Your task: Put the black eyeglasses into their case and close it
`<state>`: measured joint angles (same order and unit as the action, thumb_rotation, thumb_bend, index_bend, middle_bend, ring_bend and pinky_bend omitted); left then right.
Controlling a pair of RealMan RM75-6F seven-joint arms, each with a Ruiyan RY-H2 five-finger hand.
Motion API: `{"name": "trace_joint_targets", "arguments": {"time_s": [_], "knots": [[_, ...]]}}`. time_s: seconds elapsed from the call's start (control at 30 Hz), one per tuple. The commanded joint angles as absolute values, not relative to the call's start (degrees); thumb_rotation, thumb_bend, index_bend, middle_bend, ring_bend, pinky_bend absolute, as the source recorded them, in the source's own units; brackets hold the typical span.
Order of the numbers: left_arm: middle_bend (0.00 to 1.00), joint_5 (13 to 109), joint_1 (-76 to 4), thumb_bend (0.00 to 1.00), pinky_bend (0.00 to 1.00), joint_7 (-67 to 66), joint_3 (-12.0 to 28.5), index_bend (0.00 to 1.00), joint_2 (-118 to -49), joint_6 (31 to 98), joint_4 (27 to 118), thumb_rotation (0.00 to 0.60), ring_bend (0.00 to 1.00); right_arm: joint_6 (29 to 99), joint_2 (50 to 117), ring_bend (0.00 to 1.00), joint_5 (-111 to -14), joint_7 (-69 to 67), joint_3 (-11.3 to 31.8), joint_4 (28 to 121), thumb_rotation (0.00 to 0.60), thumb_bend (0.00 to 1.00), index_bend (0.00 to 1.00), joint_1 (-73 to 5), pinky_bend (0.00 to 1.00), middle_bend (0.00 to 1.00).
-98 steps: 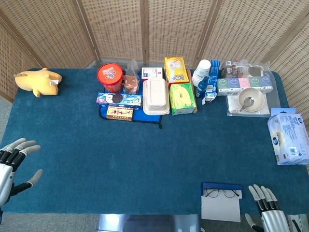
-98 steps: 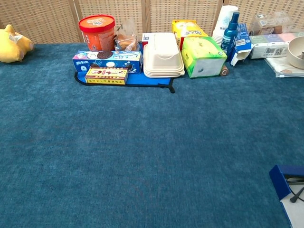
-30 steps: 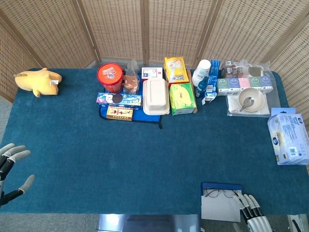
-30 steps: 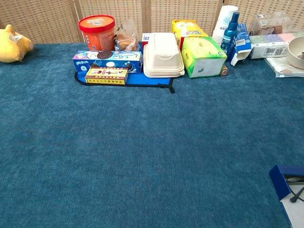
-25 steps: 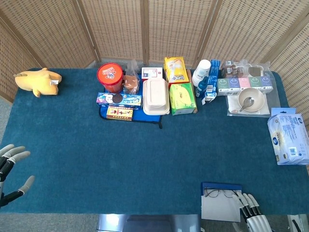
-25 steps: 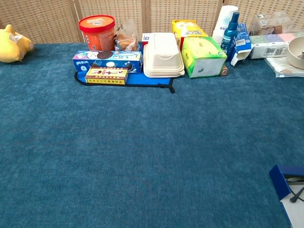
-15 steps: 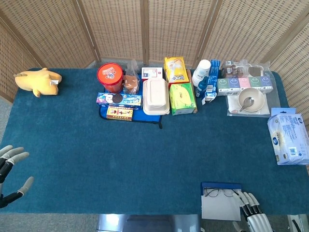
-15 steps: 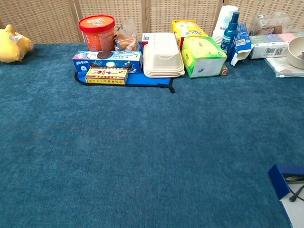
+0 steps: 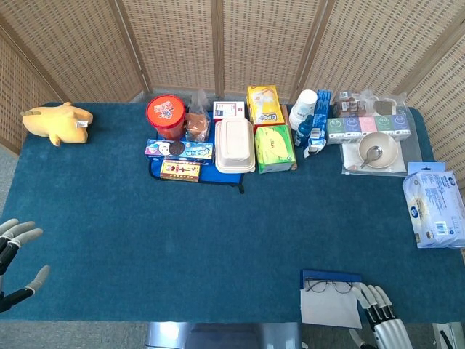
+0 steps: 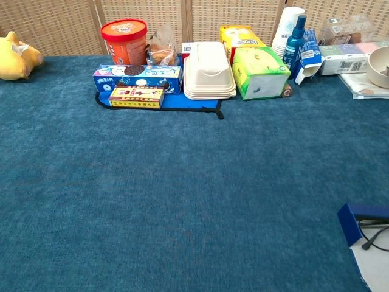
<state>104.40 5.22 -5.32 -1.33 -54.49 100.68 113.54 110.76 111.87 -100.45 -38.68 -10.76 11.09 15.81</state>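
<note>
The black eyeglasses point(image 9: 328, 286) lie folded across an open case point(image 9: 330, 309), whose blue half is toward the back and pale grey half toward the table's front edge. In the chest view only the case's blue corner point(image 10: 349, 222) and one temple of the eyeglasses point(image 10: 375, 237) show at the lower right. My right hand point(image 9: 381, 321) lies flat just right of the case, fingers point(image 9: 361, 294) spread and reaching its right edge, holding nothing. At the lower left, my left hand point(image 9: 13, 254) hovers with fingers apart and empty.
A row of goods lines the back: a red tub point(image 9: 166, 115), a white clamshell box point(image 9: 234, 145), a green tissue box point(image 9: 274, 148), a bowl with a spoon point(image 9: 378, 151). A yellow plush point(image 9: 58, 122) sits far left, a wipes pack point(image 9: 434, 207) at the right edge.
The case with the eyeglasses has slid slightly left, seen in both views. My right hand has shifted in beside it. My left hand has drawn back left and down a little.
</note>
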Motion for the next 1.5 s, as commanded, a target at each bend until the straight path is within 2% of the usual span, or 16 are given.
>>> {"name": "trace_joint_targets", "arguments": {"time_s": [0.03,0.33,0.57,0.77,0.87,1.27,1.5], "knots": [[0.25,104.0,5.28,0.23,0.19,-4.82,-1.29,0.26,-54.7,100.69,113.02,0.598,0.16,111.22,111.72,0.03,-99.89,-39.42,-10.06,11.82,0.6,0.29,0.0,15.15,0.09,0.05],[0.25,102.87,5.33,0.23,0.19,-3.29,-1.1,0.26,-55.09,100.68,111.44,0.599,0.16,110.03,111.08,0.07,-99.15,-39.97,-9.15,13.84,0.6,0.29,0.01,13.41,0.1,0.09],[0.25,102.01,5.31,0.23,0.19,-2.1,-0.95,0.26,-55.26,100.63,110.18,0.599,0.16,109.16,110.35,0.1,-99.33,-39.44,-9.25,15.55,0.6,0.29,0.1,12.45,0.14,0.13],[0.25,101.61,5.09,0.23,0.19,-1.64,-0.76,0.26,-55.35,100.36,109.68,0.6,0.15,109.63,109.96,0.19,-99.89,-38.7,-9.61,16.71,0.6,0.29,0.37,11.96,0.19,0.22],[0.25,101.5,4.97,0.23,0.19,-1.63,-0.69,0.26,-55.37,100.19,109.55,0.6,0.16,109.6,109.93,0.21,-100.22,-38.26,-9.94,16.99,0.6,0.29,0.47,11.93,0.2,0.25],[0.25,101.06,4.91,0.23,0.19,-1.4,-0.55,0.26,-55.39,100.14,109.45,0.599,0.16,109.84,109.6,0.23,-100.38,-38.08,-10.05,18.43,0.6,0.28,0.55,11.8,0.2,0.27],[0.25,100.68,4.99,0.23,0.19,-1.26,-0.45,0.26,-55.35,100.27,109.35,0.599,0.15,108.59,109.49,0.24,-99.62,-39.58,-9.62,20.15,0.6,0.28,0.56,11.98,0.2,0.27]]}}
